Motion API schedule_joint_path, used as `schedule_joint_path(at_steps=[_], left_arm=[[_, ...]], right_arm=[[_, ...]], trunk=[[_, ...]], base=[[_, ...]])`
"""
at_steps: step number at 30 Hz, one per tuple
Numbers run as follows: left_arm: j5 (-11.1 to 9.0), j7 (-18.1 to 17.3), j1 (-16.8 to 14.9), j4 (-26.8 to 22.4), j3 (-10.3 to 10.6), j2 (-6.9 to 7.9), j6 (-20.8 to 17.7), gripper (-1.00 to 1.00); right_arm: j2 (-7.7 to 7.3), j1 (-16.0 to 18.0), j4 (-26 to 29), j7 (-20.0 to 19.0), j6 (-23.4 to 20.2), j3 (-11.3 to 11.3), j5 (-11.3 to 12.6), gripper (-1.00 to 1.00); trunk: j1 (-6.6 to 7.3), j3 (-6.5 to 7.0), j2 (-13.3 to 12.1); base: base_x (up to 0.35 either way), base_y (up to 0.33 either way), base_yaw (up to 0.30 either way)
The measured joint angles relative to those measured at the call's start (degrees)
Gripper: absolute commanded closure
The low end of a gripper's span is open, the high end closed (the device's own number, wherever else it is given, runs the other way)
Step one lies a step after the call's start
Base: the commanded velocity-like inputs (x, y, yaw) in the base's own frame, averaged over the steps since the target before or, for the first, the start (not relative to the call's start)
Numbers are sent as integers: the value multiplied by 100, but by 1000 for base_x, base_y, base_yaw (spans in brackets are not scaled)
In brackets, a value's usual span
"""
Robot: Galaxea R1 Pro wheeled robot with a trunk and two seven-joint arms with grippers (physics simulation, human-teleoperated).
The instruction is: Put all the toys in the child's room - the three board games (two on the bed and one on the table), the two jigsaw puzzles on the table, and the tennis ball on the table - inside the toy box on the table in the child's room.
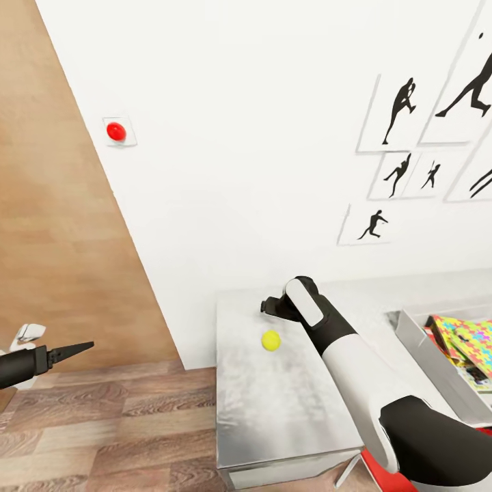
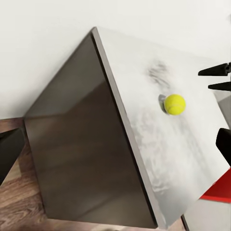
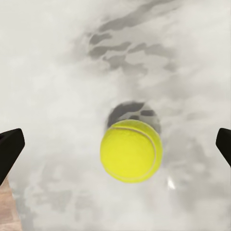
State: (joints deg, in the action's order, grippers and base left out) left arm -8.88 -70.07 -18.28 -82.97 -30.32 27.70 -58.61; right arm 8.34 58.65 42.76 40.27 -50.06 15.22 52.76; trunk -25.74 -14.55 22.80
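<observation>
Left tool (image 1: 82,348) at nine o'clock, spread wide open, empty, off the counter (image 1: 287,410). Tennis ball (image 1: 271,339) alone on the counter's back-left stretch. Right tool (image 1: 268,305) hovers just above it at twelve o'clock, spread wide — ball centred between its fingers. Toy box (image 1: 417,342) at three o'clock, holding jigsaw puzzles (image 1: 471,338). Step in hand: ball pickup — next, descend and close.

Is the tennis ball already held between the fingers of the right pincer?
No, the tennis ball rests on the table, with the fingers wide apart on either side, not touching it.
</observation>
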Motion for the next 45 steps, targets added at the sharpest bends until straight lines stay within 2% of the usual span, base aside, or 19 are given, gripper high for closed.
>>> schedule_joint_path(at_steps=[45], left_arm=[[0,5,1,0,1,-3,0,-100]], right_arm=[[-22,0,-354,-7,-8,6,-1,-100]], trunk=[[-1,-422,0]], base=[[20,9,0]])
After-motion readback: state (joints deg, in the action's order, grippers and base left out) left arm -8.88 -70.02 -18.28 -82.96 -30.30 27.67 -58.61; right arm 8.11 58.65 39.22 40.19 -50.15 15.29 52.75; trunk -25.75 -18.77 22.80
